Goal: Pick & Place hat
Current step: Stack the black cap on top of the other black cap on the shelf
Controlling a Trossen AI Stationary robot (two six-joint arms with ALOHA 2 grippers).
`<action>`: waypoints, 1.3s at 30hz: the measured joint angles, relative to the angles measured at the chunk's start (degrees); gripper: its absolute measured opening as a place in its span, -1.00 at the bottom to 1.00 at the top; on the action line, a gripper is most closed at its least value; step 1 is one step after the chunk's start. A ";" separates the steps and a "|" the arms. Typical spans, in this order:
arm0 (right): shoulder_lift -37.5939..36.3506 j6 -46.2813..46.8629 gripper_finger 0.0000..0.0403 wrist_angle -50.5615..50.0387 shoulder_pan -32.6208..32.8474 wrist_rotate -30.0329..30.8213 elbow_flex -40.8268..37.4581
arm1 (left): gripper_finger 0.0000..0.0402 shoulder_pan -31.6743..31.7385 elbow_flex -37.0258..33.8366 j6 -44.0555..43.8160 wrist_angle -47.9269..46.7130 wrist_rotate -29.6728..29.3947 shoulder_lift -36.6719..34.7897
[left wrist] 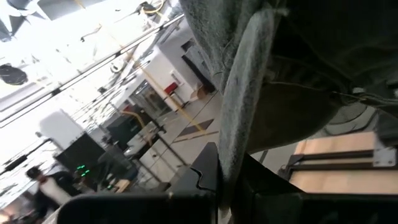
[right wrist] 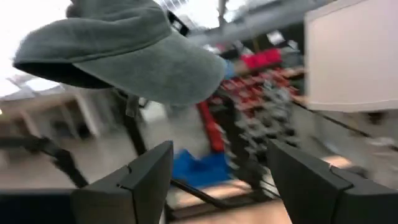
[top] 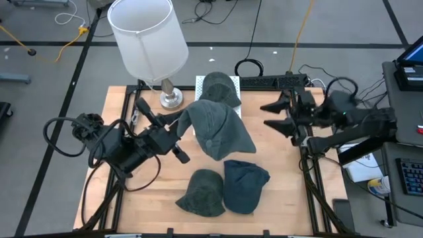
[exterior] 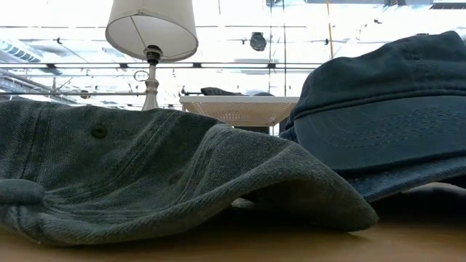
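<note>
My left gripper (top: 177, 135) is clamped tight on the brim of a grey hat (top: 219, 129), holding it up over the middle of the table (top: 277, 192), while my right gripper (top: 276, 116) moves with its fingers wide apart at the right.

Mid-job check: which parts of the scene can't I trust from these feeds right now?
- Low view: the grey-green hat and blue hat up close hide both arms and the lifted hat.
- Left wrist view: the lifted hat covers much of the view.
- Right wrist view: background blurred; the lampshade is cut off by the edge.
</note>
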 joint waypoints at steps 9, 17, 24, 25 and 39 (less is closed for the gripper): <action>10.43 -8.07 0.25 -31.14 0.00 5.27 27.19 | -0.96 0.48 0.00 -0.09 -5.96 -3.06 0.04; 20.10 -11.13 0.25 -40.41 0.08 5.17 40.17 | -0.96 3.57 0.00 -11.10 -20.08 -3.72 0.04; 24.15 -13.36 0.25 -39.90 2.67 4.97 42.58 | -0.96 7.45 0.00 -20.08 -31.66 -1.62 0.04; 24.38 -13.35 0.25 -39.47 3.08 4.98 42.58 | -0.96 8.05 0.00 -20.98 -33.09 -1.19 0.04; 25.22 -11.29 0.25 -33.91 7.36 14.27 42.60 | -0.96 15.34 -0.02 -23.24 -35.96 3.02 5.96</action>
